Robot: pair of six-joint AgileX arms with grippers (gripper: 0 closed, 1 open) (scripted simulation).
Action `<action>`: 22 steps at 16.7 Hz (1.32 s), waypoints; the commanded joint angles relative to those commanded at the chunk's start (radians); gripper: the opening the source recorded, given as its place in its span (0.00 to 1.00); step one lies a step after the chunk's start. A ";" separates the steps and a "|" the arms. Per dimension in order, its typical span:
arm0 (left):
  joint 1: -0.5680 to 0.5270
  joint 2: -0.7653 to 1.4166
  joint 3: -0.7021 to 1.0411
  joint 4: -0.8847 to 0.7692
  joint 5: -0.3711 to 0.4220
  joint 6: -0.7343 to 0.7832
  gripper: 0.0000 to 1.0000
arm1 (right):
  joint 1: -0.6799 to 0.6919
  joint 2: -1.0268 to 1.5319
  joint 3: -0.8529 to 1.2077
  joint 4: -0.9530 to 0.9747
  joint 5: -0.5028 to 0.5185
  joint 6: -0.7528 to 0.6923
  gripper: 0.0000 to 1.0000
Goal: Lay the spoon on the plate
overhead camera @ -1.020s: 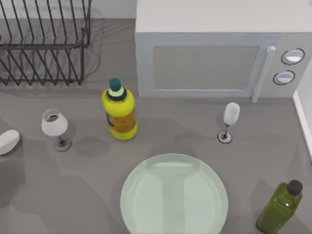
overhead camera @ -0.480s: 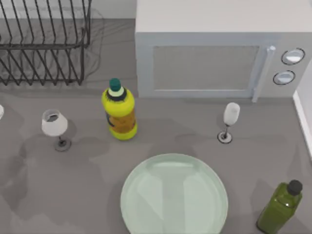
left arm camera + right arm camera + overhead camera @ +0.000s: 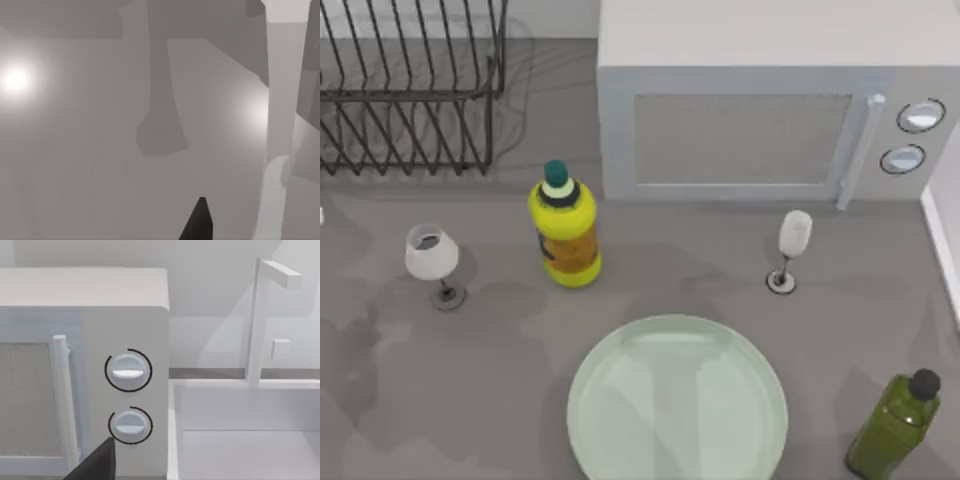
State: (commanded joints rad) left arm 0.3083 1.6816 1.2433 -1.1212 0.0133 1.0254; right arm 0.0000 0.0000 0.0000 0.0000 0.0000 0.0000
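A dark tip of the left gripper (image 3: pixel 199 222) is seen above bare grey table (image 3: pixel 90 165) in the left wrist view, and a dark tip of the right gripper (image 3: pixel 97 465) is seen before the microwave's (image 3: pixel 125 295) two round knobs (image 3: pixel 128 371), with a white sink (image 3: pixel 240 440) just beside the microwave; whether either gripper is open or closed cannot be told. The plate (image 3: pixel 677 400) is seen lying flat at the table's front middle, between the yellow bottle (image 3: pixel 565 235) and the dark green bottle (image 3: pixel 895 425). A small white sliver (image 3: pixel 321 215) at the top view's left edge, near the wine glass (image 3: pixel 430 255), cannot be identified.
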 joint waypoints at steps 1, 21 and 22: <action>-0.013 -0.001 0.007 -0.001 -0.003 -0.029 0.00 | 0.000 0.000 0.000 0.000 0.000 0.000 1.00; -0.837 0.028 0.243 -0.005 -0.100 -2.176 0.00 | 0.000 0.000 0.000 0.000 0.000 0.000 1.00; -0.881 0.045 0.246 -0.004 -0.097 -2.304 0.00 | 0.000 0.000 0.000 0.000 0.000 0.000 1.00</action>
State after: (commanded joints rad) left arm -0.5725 1.7266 1.4898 -1.1254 -0.0839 -1.2787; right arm 0.0000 0.0000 0.0000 0.0000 0.0000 0.0000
